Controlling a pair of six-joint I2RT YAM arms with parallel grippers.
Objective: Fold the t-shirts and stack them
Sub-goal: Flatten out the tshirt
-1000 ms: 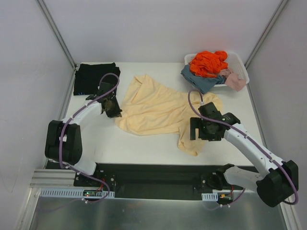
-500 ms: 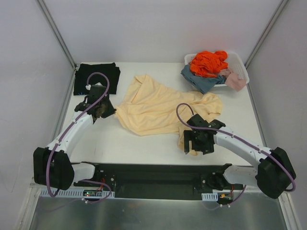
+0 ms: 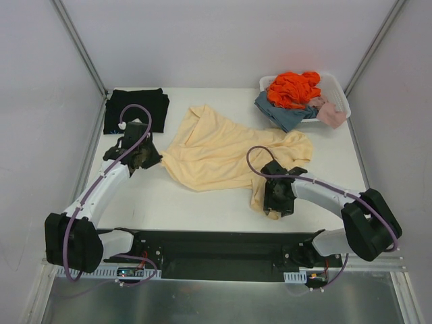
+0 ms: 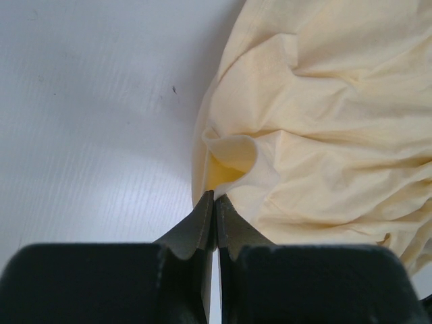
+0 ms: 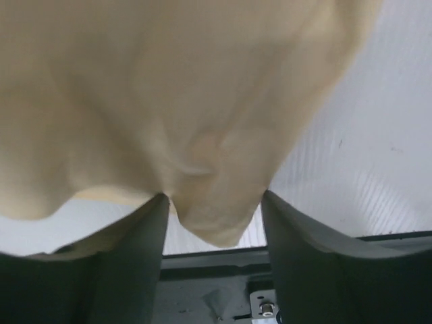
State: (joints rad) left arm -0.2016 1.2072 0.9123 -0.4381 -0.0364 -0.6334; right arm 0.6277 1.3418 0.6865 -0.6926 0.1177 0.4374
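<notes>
Now | left gripper [image 4: 214, 201] jaws pinched left edge of cream t-shirt [image 3: 216, 152] | right gripper [image 5: 212, 202] jaws stood apart astride its near hem | step wanted a deep bite first

The top camera looks down from above and behind the arm bases, taking in the whole counter [image 3: 202, 202]. Each wrist camera rides close behind its fingers. The one on the left pincer [image 4: 214, 199] faces the cream t-shirt [image 4: 324, 135] at its left edge, and the one on the right pincer [image 5: 214, 202] faces its hem by the counter's near edge. All three views share that shirt.
</notes>
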